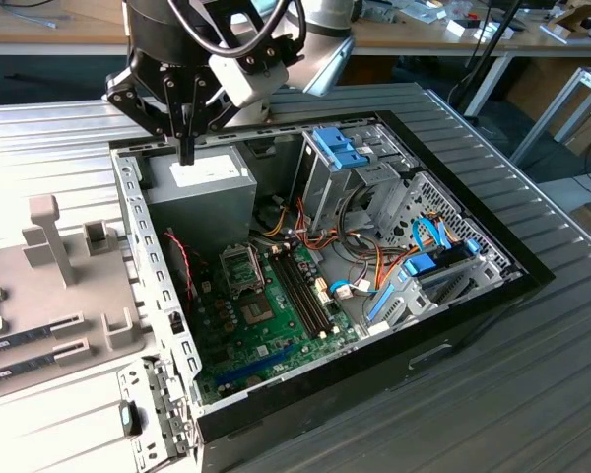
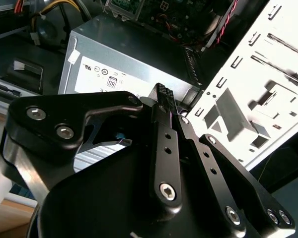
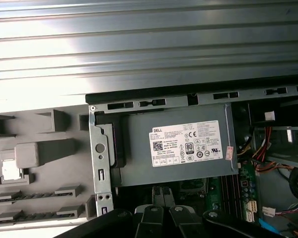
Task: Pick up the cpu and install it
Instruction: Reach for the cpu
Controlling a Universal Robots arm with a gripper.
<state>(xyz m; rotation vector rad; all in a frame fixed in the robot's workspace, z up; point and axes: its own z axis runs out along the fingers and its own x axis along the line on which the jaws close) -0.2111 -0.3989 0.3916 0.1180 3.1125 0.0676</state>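
Note:
My gripper (image 1: 187, 156) hangs with its black fingers pressed together, shut and holding nothing. It is just above the grey power-supply box (image 1: 202, 187) beside the left wall of the open computer case. In both wrist views the fingertips (image 2: 162, 92) (image 3: 161, 194) point at that box (image 3: 174, 146). The cpu (image 3: 11, 170), a small silver square, lies in a pocket of the grey fixture (image 3: 44, 148) outside the case, well away from the gripper. The square metal socket frame (image 1: 241, 266) sits on the green motherboard (image 1: 266, 325), below the power supply in the exterior view.
Long grey slots lie in the fixture. The perforated case wall (image 1: 143, 256) stands between fixture and motherboard. A drive cage with blue clips (image 1: 340, 148) and loose cables (image 1: 374, 266) crowd the case's right side. The case rests on a ribbed metal table (image 1: 532, 394).

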